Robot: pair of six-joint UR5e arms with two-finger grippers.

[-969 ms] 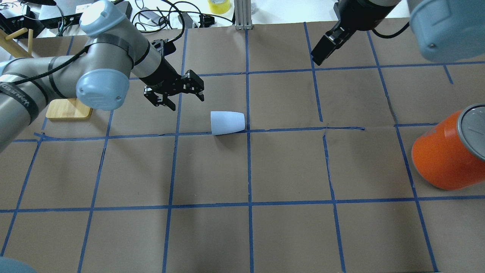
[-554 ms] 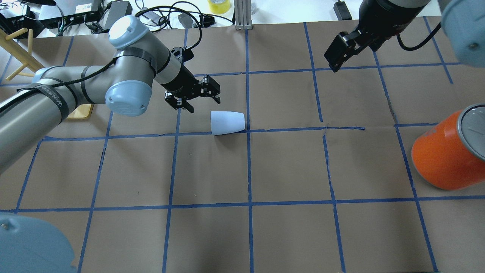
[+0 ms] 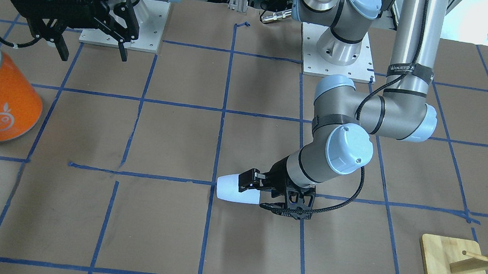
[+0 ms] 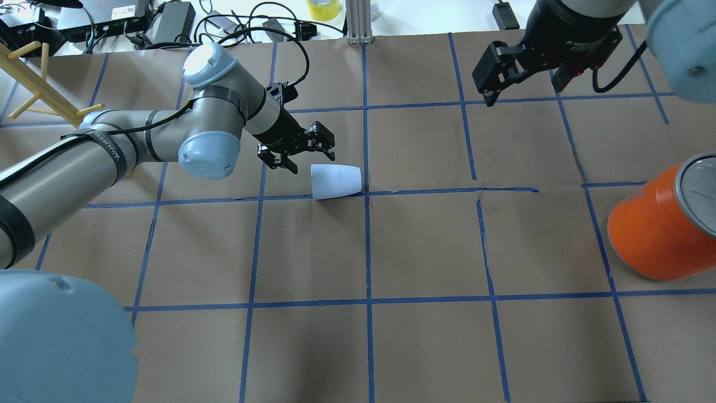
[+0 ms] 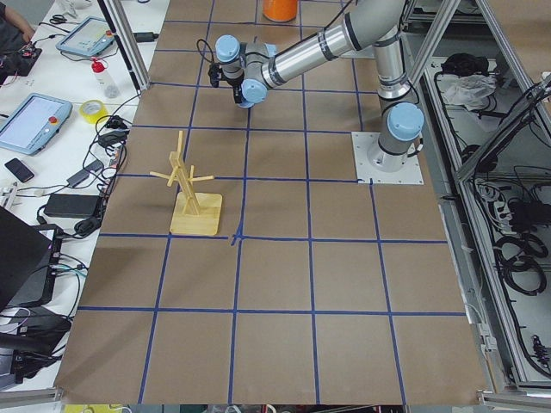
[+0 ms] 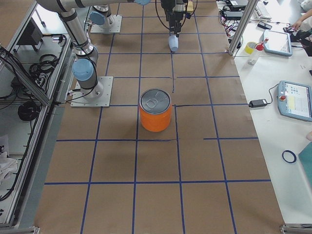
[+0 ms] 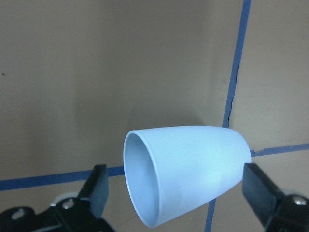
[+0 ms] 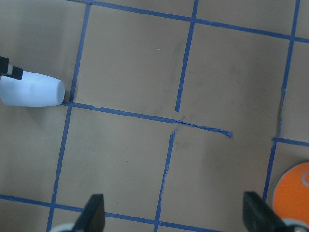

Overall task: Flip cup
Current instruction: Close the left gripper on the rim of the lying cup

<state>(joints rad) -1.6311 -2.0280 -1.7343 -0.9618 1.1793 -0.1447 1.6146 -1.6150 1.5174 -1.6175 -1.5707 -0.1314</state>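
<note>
Pale blue cup (image 4: 335, 181) lies sideways, rim facing the left gripper (image 4: 311, 159) (fingers spread wide either side of it). The right gripper (image 3: 93, 54) hangs well apart, equally wide.

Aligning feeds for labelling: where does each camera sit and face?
Overhead: behind the robot, looking forward-down; left gripper at the cup, right gripper apart.
Front-facing: across the table, facing the robot's bases.
Exterior left: table's end; wooden stand, left arm beyond.
Exterior right: other end; orange can nearest.
Left wrist: between its fingers, into the cup's mouth.
Right wrist: looking down between its fingers.
Overhead and right wrist share cup and can.
</note>
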